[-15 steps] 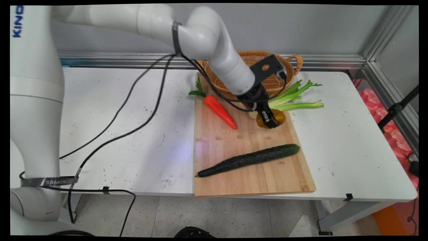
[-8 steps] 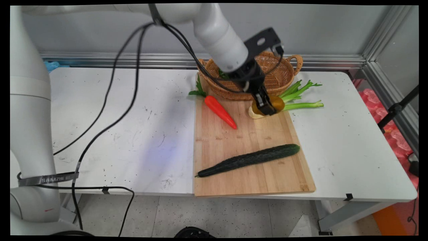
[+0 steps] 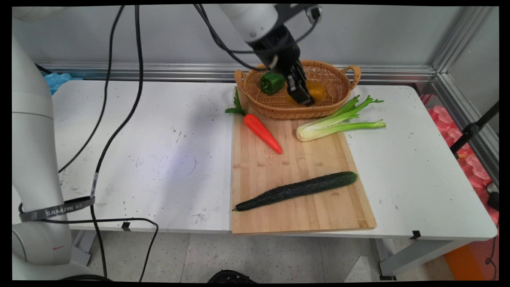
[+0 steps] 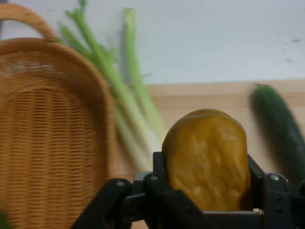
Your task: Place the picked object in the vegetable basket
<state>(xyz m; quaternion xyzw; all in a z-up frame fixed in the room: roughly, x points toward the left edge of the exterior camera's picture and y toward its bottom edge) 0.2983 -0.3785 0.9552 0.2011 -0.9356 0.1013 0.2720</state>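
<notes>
Black and clamped, the gripper (image 3: 303, 95) holds a yellow-brown potato (image 3: 315, 91) between its two fingers (image 4: 159, 171), in the upper middle of the main view over the wicker basket (image 3: 342, 85). In the hand view the potato (image 4: 207, 160) fills the gap between the fingers and rises above their tips, with the basket's woven wall (image 4: 43, 143) at the left. A green pepper (image 3: 272, 82) lies in the basket just left of the gripper. Below the basket a wooden cutting board (image 3: 303, 207) lies on the white table (image 3: 159, 131); it carries an orange carrot (image 3: 263, 133) at its upper left and a dark cucumber (image 3: 297, 190) slanting across its lower half. A celery stalk (image 3: 338, 121) rests partly on the board's upper right edge, its leaves out on the table. A strap round the arm at the lower left of the main view bears lettering that reads roughly "SAMZHE" (image 3: 59, 210).
</notes>
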